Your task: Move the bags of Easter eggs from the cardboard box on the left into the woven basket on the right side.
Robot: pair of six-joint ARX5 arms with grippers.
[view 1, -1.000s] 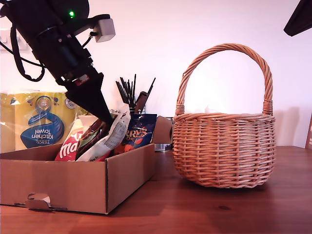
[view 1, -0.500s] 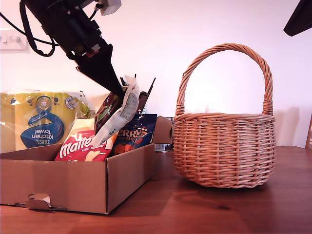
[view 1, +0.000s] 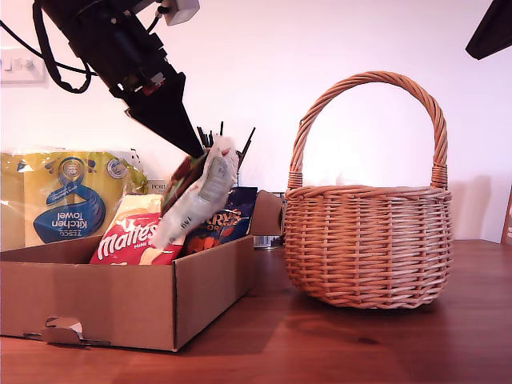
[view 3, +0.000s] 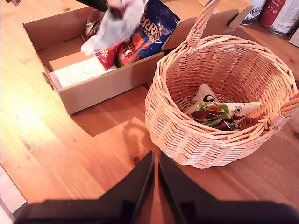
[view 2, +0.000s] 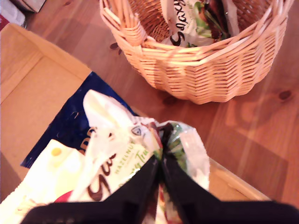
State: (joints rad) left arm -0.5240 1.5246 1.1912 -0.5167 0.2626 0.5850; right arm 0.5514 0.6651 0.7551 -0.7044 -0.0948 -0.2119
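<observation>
Our first gripper is clamped on a white Galaxy bag, holding it lifted above the cardboard box at the exterior view's left; in the first wrist view the jaws are pinched tight on the bag's top edge. A Maltesers bag and a dark blue Terry's bag stand inside the box, leaning toward its far right corner in the exterior view. The woven basket sits on the wooden counter at the exterior view's right, just beside the box, not touching. The second wrist view shows one Galaxy bag with green eggs already lying in the basket. Our second gripper hovers over the counter near the basket, jaws closed together, holding nothing. A kitchen towel pack stands behind the box.
</observation>
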